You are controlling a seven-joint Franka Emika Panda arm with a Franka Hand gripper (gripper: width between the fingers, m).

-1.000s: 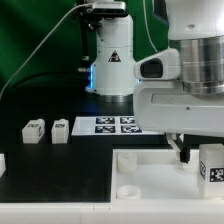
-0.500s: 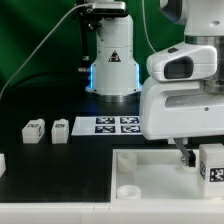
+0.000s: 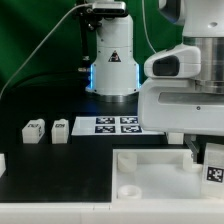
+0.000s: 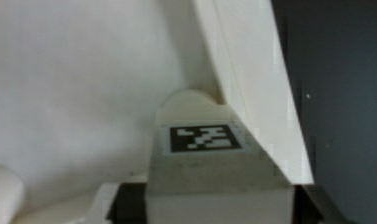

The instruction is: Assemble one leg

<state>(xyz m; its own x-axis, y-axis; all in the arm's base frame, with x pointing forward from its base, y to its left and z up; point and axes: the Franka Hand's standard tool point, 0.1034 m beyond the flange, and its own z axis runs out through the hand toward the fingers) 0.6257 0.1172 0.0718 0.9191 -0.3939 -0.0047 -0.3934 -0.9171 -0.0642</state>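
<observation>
gripper [image 3: 200, 160] shut on leg [image 4: 206, 150] | black table [image 3: 50, 160] | green backdrop [image 3: 30, 40]

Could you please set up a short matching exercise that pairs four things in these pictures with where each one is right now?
Things:
1. small white block-like leg with a tag at the exterior view's right
2. two small white tagged legs
3. flat white marker board
4. large white square tray with corner holes

Places:
A. lying flat on the black table in front of the arm's base
B. standing apart on the table at the exterior view's left
C. up under the gripper, over the tray
D. nearest the camera, beneath the arm

Pairs: 1-C, 2-B, 3-A, 4-D
</observation>
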